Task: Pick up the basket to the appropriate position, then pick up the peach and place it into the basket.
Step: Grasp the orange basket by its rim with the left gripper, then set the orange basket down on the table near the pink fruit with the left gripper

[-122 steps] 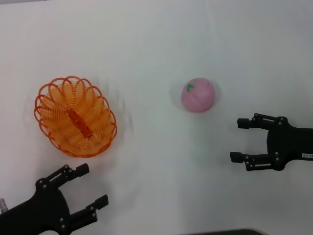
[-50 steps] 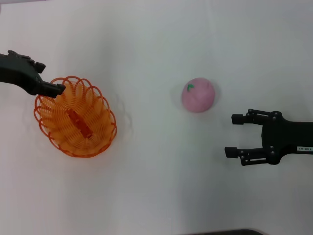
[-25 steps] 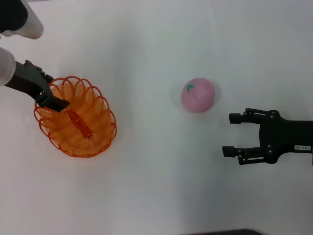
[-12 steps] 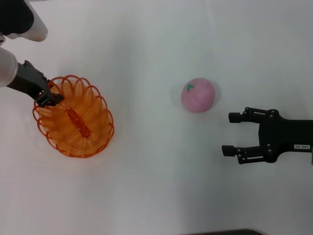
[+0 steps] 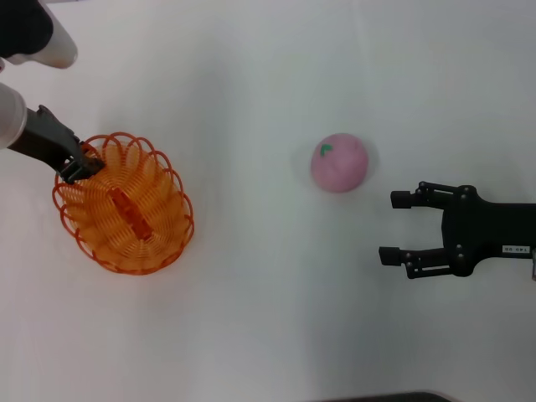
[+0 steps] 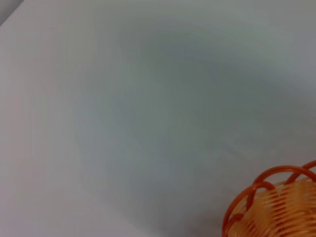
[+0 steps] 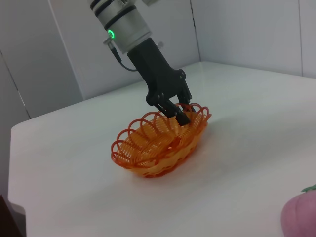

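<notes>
The orange openwork basket sits on the white table at the left. My left gripper is at its far-left rim, closing on the looped wire. The right wrist view shows the left gripper's fingers closing on the rim of the basket. A bit of the rim also shows in the left wrist view. The pink peach with a green leaf mark lies right of centre, and also shows in the right wrist view. My right gripper is open and empty, a little to the right of and nearer than the peach.
The white table runs between basket and peach. A dark strip marks its near edge. In the right wrist view the table's edge lies beyond the basket, with grey wall panels behind.
The left gripper came from the near left to the basket's far rim and is closing on it. The basket has shifted slightly left. The right gripper crept a little left.
</notes>
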`<control>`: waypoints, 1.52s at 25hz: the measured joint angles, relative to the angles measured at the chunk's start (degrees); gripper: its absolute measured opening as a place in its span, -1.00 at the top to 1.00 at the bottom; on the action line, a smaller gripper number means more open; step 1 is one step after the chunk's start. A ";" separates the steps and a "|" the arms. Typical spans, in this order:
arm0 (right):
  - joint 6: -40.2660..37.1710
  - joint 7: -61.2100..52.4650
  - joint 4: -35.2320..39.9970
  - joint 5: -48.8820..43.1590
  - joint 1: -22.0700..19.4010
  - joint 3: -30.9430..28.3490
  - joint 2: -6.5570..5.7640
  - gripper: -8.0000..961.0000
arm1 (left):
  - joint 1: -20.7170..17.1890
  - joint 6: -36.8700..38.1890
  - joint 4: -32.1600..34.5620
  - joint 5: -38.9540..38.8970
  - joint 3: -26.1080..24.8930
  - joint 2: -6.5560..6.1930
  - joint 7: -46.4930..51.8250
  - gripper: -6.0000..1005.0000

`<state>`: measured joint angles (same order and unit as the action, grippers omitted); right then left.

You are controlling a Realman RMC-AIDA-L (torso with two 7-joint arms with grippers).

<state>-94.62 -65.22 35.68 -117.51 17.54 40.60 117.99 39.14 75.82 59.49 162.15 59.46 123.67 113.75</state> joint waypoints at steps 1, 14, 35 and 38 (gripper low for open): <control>0.01 0.00 0.00 0.00 0.03 0.00 0.03 -0.97 | 0.11 0.44 0.21 0.01 -0.02 -0.08 0.62 0.47; 0.14 0.00 0.00 0.00 0.65 -0.05 0.05 -0.97 | 3.39 13.51 1.93 -0.34 -3.39 -3.04 13.36 0.66; 0.35 -2.19 0.00 0.05 1.36 -0.53 0.15 -0.97 | 2.39 27.96 4.21 -9.53 -22.88 -2.35 22.64 0.85; 0.49 -2.19 0.00 0.27 1.22 -0.68 0.40 -0.97 | -0.81 27.60 6.56 -12.70 -23.26 -1.69 24.70 0.84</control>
<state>-94.13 -67.41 35.68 -117.24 18.77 39.92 118.38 38.32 103.42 66.06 149.45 36.20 121.98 138.45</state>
